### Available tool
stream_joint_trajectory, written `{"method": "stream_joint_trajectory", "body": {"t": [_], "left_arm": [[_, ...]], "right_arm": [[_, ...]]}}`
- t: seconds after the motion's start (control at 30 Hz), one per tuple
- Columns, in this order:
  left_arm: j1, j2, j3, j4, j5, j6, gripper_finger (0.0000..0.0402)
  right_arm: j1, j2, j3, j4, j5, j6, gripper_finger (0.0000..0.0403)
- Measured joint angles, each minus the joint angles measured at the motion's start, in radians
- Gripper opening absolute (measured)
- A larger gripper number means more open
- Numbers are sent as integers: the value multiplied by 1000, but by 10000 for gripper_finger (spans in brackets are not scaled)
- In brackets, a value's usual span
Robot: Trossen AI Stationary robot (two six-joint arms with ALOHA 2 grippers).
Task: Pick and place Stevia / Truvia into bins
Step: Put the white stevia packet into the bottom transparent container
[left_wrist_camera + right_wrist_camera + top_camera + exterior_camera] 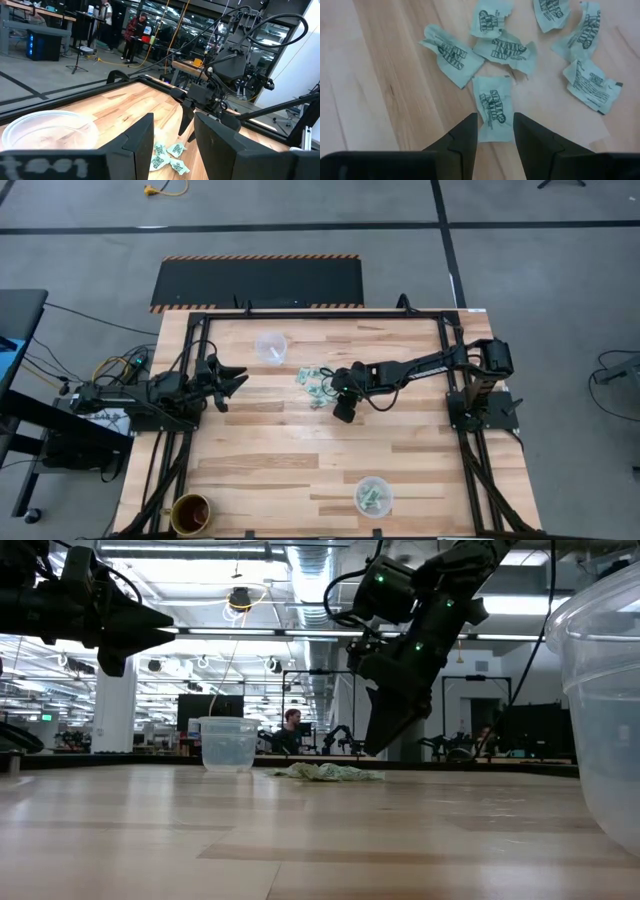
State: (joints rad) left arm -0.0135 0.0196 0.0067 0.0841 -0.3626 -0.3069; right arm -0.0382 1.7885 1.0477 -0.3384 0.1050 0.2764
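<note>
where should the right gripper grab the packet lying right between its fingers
Probably across its two long edges, coming straight down. That packet lies flat on the table with its long axis running between the right gripper's open fingers, a little apart from the other packets, so the narrow width fits the gap. Being thin paper, it likely needs the fingertips pressed to the wood before closing.

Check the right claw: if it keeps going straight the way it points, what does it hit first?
Most likely the Stevia packet lying between the open fingers of the right claw, then the table beneath it. The gap above the packet is hard to judge.
</note>
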Motion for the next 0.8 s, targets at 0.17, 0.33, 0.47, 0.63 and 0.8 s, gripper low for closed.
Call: {"method": "stream_joint_trajectory", "body": {"t": [0.17,0.33,0.47,0.63,0.8], "left_arm": [[0,0,0,0,0,0,130],[0,0,0,0,0,0,130],[0,0,0,0,0,0,130],[0,0,0,0,0,0,130],[0,0,0,0,0,0,130]], "right_arm": [[-5,0,0,-2,6,-36,119],[-4,0,0,10,7,-70,119],[-4,1,0,24,3,-118,119],[-4,52,-3,27,-3,-146,119],[6,114,4,49,-7,-146,119]]}}
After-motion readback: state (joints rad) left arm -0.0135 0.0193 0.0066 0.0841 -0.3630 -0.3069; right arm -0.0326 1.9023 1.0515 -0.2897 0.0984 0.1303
